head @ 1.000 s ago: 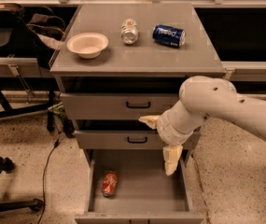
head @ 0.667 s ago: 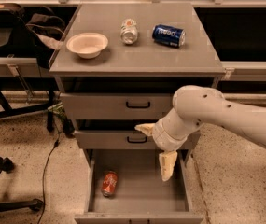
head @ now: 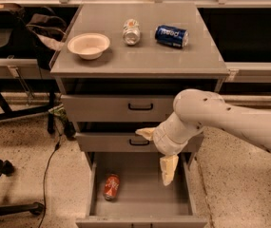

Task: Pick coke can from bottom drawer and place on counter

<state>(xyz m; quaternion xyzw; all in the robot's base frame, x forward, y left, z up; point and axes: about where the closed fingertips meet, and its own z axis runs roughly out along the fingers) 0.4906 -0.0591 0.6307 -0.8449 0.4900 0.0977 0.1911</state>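
Note:
The coke can (head: 111,186) lies on its side on the left of the bottom drawer (head: 147,198), which is pulled out. My gripper (head: 156,151) hangs over the drawer's right half, in front of the middle drawer, to the right of the can and above it. It is open: one cream finger (head: 144,133) points left and the other points down into the drawer. Nothing is between them. The counter (head: 140,61) is the cabinet's grey top.
On the counter stand a white bowl (head: 88,45) at the left, a silver can (head: 131,31) in the middle and a blue Pepsi can (head: 171,35) on its side at the right. The two upper drawers are closed. Chair legs and a cable lie on the floor left.
My arm and gripper have shifted left and slightly down toward the open bottom drawer. The coke can has not moved.

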